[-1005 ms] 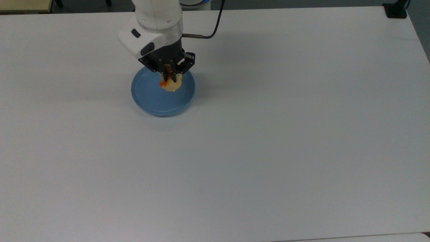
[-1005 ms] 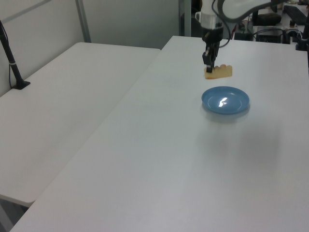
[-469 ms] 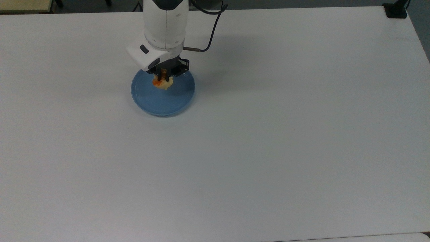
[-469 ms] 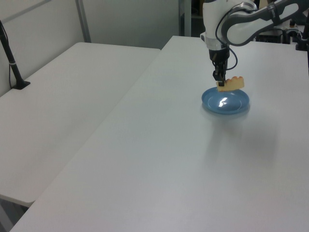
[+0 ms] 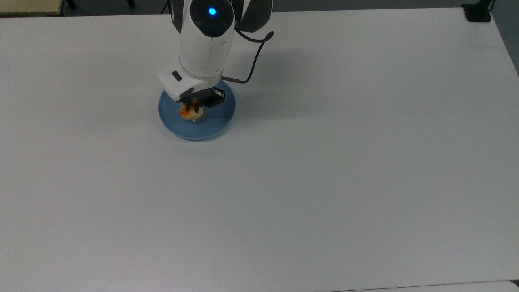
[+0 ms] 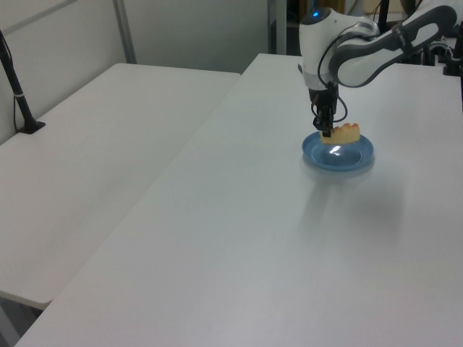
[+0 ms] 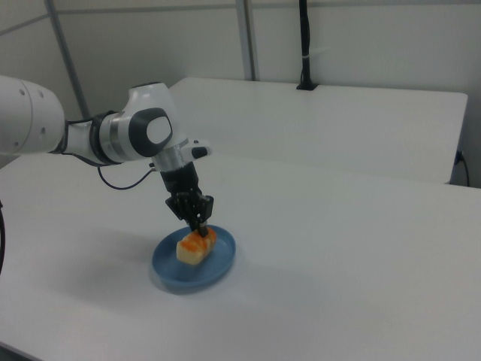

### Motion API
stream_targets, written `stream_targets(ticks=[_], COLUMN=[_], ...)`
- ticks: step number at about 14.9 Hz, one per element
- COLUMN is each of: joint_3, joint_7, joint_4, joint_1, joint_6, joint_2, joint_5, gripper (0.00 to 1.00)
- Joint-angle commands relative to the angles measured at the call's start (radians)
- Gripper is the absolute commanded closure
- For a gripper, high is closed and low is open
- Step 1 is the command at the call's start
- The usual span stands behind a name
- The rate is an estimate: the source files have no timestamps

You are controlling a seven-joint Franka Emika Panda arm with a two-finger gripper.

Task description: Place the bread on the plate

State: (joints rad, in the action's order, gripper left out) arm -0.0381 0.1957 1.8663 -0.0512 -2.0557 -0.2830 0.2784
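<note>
Over the last second the arm has mainly lowered the bread, which was already over the plate. The gripper has its fingers closed on one end of the bread, the end nearer the arm in the right view; the other end points toward the plate's near rim. In the left view the bread sits just above, or perhaps already touching, the plate; contact cannot be confirmed. In the top view the bread lies within the rim of the plate, on the top view's left half, beneath the gripper. Transport appears complete; what remains, judging from this pose, is settling the bread, releasing it and withdrawing.
</note>
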Motion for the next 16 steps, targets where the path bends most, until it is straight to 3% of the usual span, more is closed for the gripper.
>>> stream_targets(ticks=[1,3,5,9,11,16], joint_3=[-0.005,-0.005,-0.005,-0.006,-0.008,-0.019], joint_7=[0.045,0.037,0.039,0.048,0.048,0.033], joint_4=[0.008,0.005,0.004,-0.033,-0.039,-0.154], joint_1=[-0.006,0.005,0.008,0.036,0.06,0.138], joint_6=[-0.03,-0.031,-0.031,-0.014,-0.009,0.193], joint_2=[-0.007,-0.007,-0.005,0.013,0.071,0.217], joint_5=[0.03,0.03,0.03,0.013,-0.011,-0.224], gripper=[0.65,0.18,0.0,0.0,0.0,0.0])
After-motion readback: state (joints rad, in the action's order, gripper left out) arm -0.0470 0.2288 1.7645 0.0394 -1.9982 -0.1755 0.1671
